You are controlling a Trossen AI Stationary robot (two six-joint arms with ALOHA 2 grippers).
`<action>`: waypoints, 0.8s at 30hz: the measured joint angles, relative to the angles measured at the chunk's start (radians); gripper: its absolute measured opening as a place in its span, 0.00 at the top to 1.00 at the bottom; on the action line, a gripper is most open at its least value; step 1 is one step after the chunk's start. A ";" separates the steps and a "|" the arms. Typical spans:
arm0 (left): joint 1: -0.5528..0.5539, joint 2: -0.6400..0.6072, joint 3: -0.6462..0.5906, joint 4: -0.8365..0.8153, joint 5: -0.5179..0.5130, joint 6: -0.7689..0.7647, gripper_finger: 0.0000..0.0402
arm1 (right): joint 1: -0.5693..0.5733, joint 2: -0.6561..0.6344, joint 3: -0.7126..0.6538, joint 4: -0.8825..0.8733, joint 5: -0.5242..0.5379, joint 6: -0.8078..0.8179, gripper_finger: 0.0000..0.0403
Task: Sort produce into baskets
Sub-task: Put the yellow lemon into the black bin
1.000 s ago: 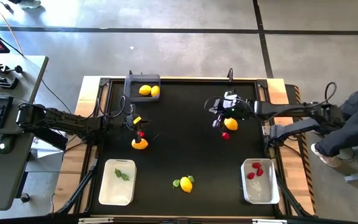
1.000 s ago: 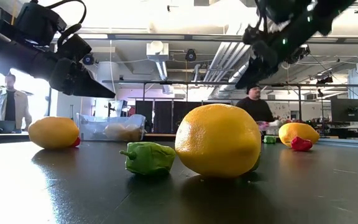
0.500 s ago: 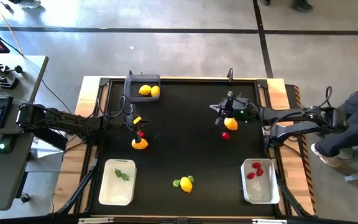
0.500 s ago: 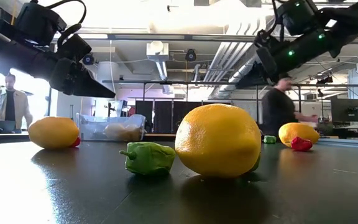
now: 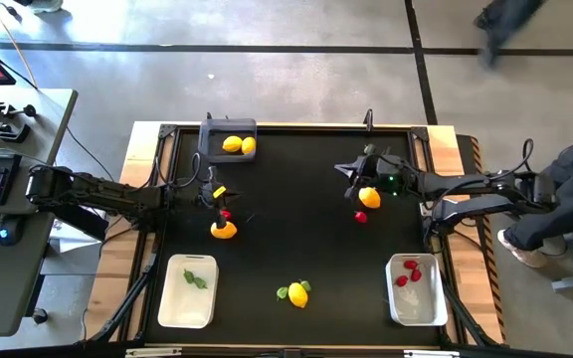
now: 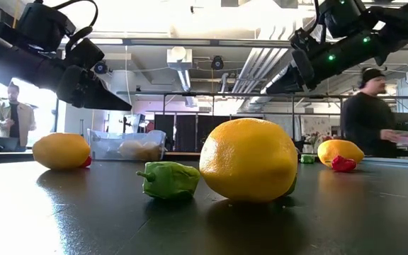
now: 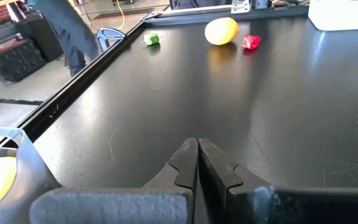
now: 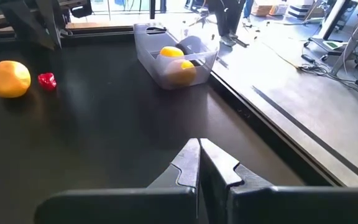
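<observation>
My left gripper (image 5: 217, 196) is shut and empty. It hovers just far of a small red piece (image 5: 225, 213) and an orange fruit (image 5: 224, 230) on the black table. My right gripper (image 5: 349, 171) is also shut and empty, above and beside another orange fruit (image 5: 369, 197) with a red piece (image 5: 360, 216) next to it. A lemon (image 5: 297, 293) with green pieces (image 5: 283, 293) lies near the front edge. The dark grey bin (image 5: 210, 136) holds two yellow fruits, the left white bin (image 5: 172, 303) holds green pieces, and the right white bin (image 5: 421, 310) holds red pieces.
A small green piece (image 7: 151, 39) lies near the table's far edge, beyond the right-hand orange. The table has a raised rim (image 5: 157, 199). A person (image 6: 365, 127) stands in the room behind, and another person (image 5: 565, 204) is by the table's right side.
My right gripper has tipped up from pointing downward to nearly level and has drawn slightly toward the table's right edge. It stays shut above the orange fruit. A person has walked across the room behind the table.
</observation>
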 joint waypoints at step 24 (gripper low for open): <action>0.000 0.000 0.000 -0.025 0.012 0.000 1.00 | 0.009 0.000 -0.147 0.112 -0.001 0.102 1.00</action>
